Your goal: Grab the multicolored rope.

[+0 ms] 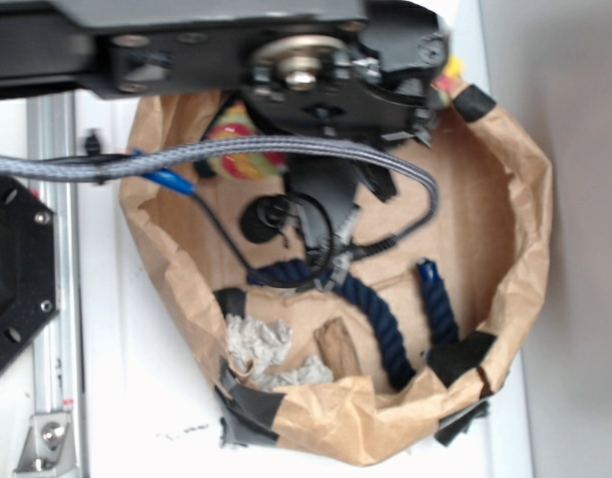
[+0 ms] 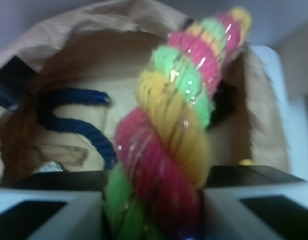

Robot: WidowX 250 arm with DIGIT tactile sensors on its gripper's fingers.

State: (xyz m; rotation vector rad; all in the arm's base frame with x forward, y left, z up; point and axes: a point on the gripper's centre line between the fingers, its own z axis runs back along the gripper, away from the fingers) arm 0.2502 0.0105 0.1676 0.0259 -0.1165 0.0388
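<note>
Carrier: a brown paper bag (image 1: 529,229) with its rim rolled down and patched with black tape (image 1: 463,354), lying on a white desk (image 1: 136,398).
Robot arm: the black WidowX arm (image 1: 286,50) reaches across the top edge of the exterior view and covers the upper part of the bag.
Gripper (image 2: 152,210): seen from the wrist camera, its two light grey fingers (image 2: 48,212) stand at either side of the rope at the bottom edge.
State of the fingers: narrow, closed onto the multicolored rope, which fills the gap between them.
Multicolored rope (image 2: 179,125): a thick twisted rope with red-pink, yellow and light green spirals; it rises from between the fingers toward the bag's far rim. In the exterior view a short stretch (image 1: 241,149) shows under the arm, near the bag's upper left wall, and another bit past the arm's right end, at the upper right rim.
Navy rope (image 1: 385,329): curved on the bag's floor, toward the lower right wall, apart from the multicolored rope.
Other contents: crumpled grey paper (image 1: 261,349) and a brown piece (image 1: 337,347) beside it, near the lower rim.
Cable: a grey braided cable (image 1: 286,154) arches over the bag.
</note>
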